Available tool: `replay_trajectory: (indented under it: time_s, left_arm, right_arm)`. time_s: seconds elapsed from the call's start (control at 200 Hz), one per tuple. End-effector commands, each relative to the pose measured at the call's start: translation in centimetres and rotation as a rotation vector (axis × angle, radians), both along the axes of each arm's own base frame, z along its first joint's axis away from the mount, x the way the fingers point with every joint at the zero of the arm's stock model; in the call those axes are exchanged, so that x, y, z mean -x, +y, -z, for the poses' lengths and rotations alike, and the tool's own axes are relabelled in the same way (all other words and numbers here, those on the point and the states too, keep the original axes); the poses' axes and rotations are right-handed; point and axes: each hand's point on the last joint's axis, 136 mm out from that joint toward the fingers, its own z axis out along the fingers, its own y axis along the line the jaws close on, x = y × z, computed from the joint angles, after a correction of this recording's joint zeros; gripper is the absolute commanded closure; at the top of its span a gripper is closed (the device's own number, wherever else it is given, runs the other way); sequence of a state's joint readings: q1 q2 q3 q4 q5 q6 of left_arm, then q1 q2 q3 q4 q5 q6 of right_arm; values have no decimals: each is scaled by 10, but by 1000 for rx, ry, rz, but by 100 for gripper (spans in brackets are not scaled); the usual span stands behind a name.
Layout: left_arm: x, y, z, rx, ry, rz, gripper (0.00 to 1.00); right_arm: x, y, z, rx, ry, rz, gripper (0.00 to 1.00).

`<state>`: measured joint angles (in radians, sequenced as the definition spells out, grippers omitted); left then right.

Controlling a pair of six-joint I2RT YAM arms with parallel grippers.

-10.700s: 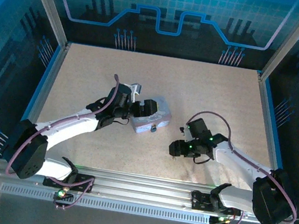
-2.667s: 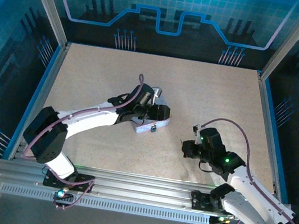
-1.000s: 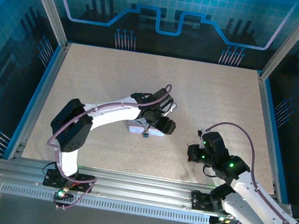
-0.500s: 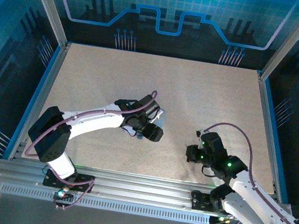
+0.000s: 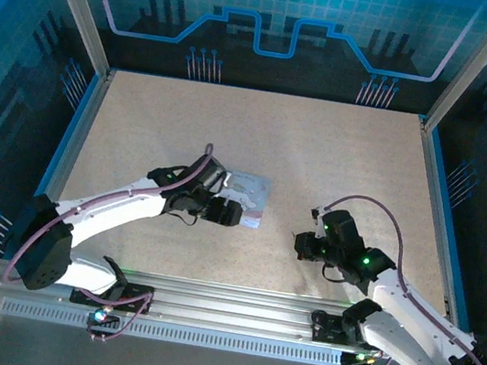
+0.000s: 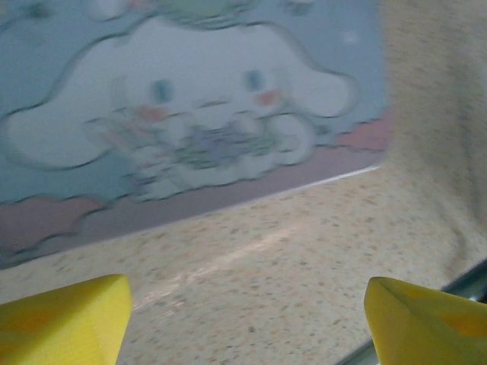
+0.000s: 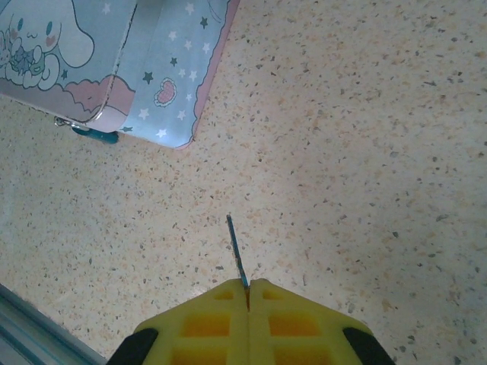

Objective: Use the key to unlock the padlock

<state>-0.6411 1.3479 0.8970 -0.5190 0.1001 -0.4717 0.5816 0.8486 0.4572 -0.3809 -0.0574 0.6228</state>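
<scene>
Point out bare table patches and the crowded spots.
Free: the far half of the speckled beige table, from the lavender cartoon-printed tin box to the back wall, plus the strip by the right rail. Crowded: near centre, where the open left gripper faces the tin, the tiny teal-blue padlock sits at its edge, and the right gripper pinches a thin key.

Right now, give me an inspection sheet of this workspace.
Surface: speckled beige table.
Job's things: padlock at the lower edge of the lavender tin; key held by its end, blade pointing out.
Clutter: nothing seen.
Grippers: left hand open, just short of the tin; right hand shut on the key, apart from the tin.
Cables: purple cables looping along both arms.
Surroundings: blue-lit panels.
</scene>
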Motion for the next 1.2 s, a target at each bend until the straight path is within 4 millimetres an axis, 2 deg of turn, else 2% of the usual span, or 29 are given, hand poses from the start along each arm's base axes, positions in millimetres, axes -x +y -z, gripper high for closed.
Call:
replay_trajectory:
  time_s: [0.0,0.12,0.275,0.57,0.785,1.0,1.196]
  left_arm:
    - [5,15,9,39,63,-82,19]
    - [1,26,21,42,79,-119,18]
    - [-17,24,23,76,50,-128,18]
    - [-60,14,13,131,1,-135,18]
    - [-95,8,-2,158,-52,-125,18]
    - [-108,-1,5,162,-34,-109,18]
    - [-101,5,1,160,-87,-104,18]
  right_arm:
    - [-4,10,-11,-25,-36,-31,94]
    - [-3,9,-9,-23,-34,-27,94]
    - [-2,8,-9,-20,-33,-25,94]
    - [-2,6,-12,-21,-40,-18,94]
    - [-1,8,-10,-27,-38,-24,94]
    - [-2,11,-9,-36,-37,-29,94]
    - [-5,17,-12,-46,-46,-51,94]
